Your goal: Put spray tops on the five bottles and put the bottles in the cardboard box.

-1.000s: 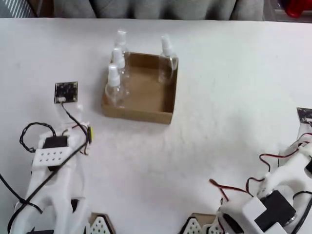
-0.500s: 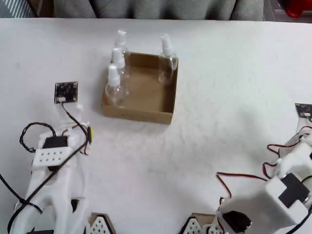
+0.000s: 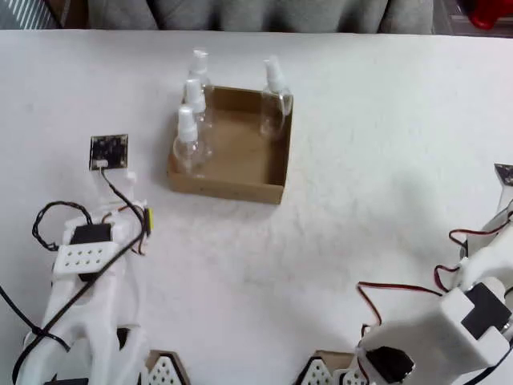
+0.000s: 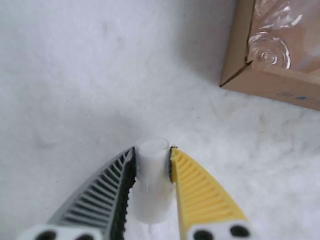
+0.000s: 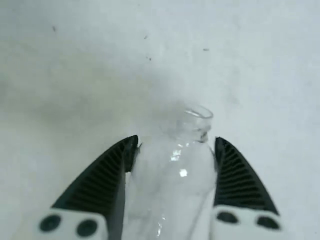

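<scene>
1. High view: you are looking at one cardboard box (image 3: 228, 190) sitting toward the desk's (image 3: 377, 120) far edge, left of its middle. Four capped bottles (image 3: 189, 148) are standing upright at it, three lining its left wall and one at its far right corner (I cannot tell whether the farthest is standing inside or just behind the far wall). They are reading as finished work, I judge. Your left arm (image 3: 84, 265) is sitting by the near left corner and your right arm (image 3: 449, 329) by the near right corner, both well apart from the box.
2. Left wrist view: your left gripper (image 4: 151, 151) is clenching the one loose spray top (image 4: 151, 185) over bare desk, near a corner of the box.
3. Right wrist view: your right gripper (image 5: 176, 142) is grasping the one uncapped bottle (image 5: 175, 195) by its body. That is leaving the open neck free, likely so that the top can go on. That is making five bottles, with one lacking its top.
</scene>
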